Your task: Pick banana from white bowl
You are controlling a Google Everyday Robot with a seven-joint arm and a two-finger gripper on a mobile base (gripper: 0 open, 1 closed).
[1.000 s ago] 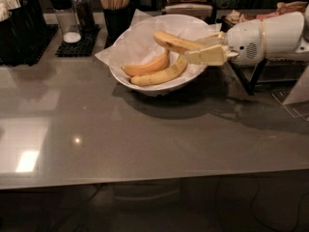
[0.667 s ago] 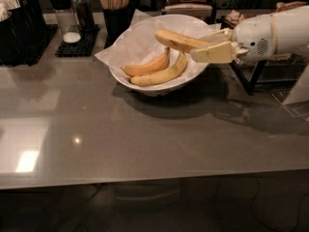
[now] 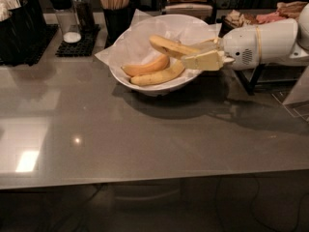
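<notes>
Currently: my gripper [image 3: 190, 53] is clamping the banana [image 3: 166, 45] by its right end over the white bowl [image 3: 154, 87], near the worktop's [image 3: 145, 144] far edge; grasp seemingly done, lifting clear remaining.

The scene is dim and warm-toned, lit from overhead. The glossy grey table [image 3: 145, 149] throws back a bright rectangular glare patch at its near left and a small pinpoint glint beside it. The white bowl [image 3: 145, 82] is bright and casts a soft dark shadow on the table in front of it. The gripper [image 3: 205, 53], at the bowl's right rim and closed on the banana [image 3: 166, 46], catches pale light, and its arm's shadow smears across the table. The background sinks into darkness.
</notes>
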